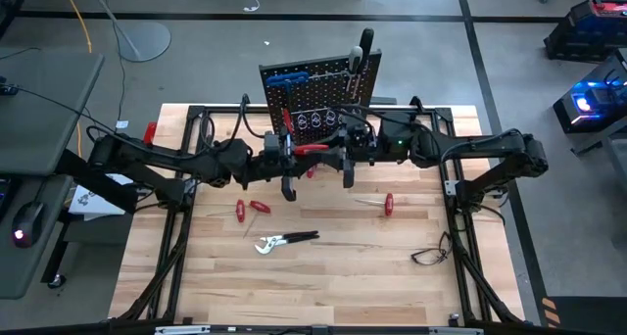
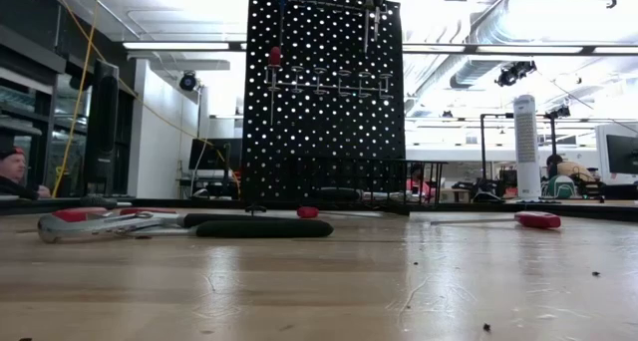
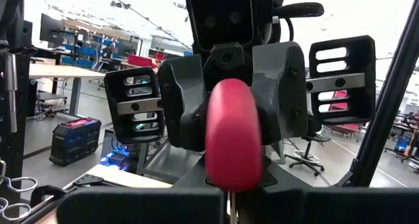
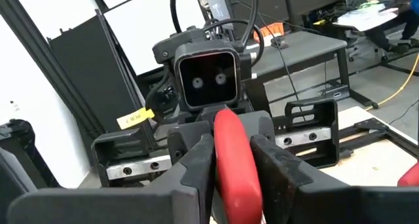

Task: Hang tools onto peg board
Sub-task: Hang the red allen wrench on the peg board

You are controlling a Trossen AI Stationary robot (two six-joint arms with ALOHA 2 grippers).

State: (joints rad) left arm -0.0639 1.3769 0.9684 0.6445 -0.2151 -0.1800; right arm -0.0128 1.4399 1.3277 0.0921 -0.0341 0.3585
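My left gripper (image 1: 292,151) and my right gripper (image 1: 343,149) meet tip to tip above the table, just in front of the black peg board (image 1: 318,95). Both are shut on one red-handled screwdriver (image 1: 312,149) that lies level between them. The peg board stands upright at the far side (image 2: 324,92). It carries blue hex keys (image 1: 287,78), a red-handled screwdriver (image 2: 274,57) and metal rings (image 1: 318,119). Four more red-handled screwdrivers (image 1: 239,211) (image 1: 259,206) (image 1: 389,204) and silver pliers (image 1: 279,242) lie flat on the table. Neither gripper shows in the low view. My left gripper pinches the screwdriver's thin metal shaft (image 3: 229,203) between its two fingers, coming level from the table's left. The screwdriver runs along the fingers, lifted clear of the table. My right gripper pinches the red handle (image 3: 232,135) between its two fingers (image 3: 186,106), one on each side. It comes level from the table's right, along the handle. The handle's end toward me shows in the right wrist view (image 4: 232,165).
A pair of black-framed glasses (image 1: 431,255) lies at the table's near right. The black tubular frame (image 1: 460,178) borders the table on both sides. Bare wood lies in the near middle. The pliers (image 2: 110,221) and a screwdriver (image 2: 538,219) show in the low view.
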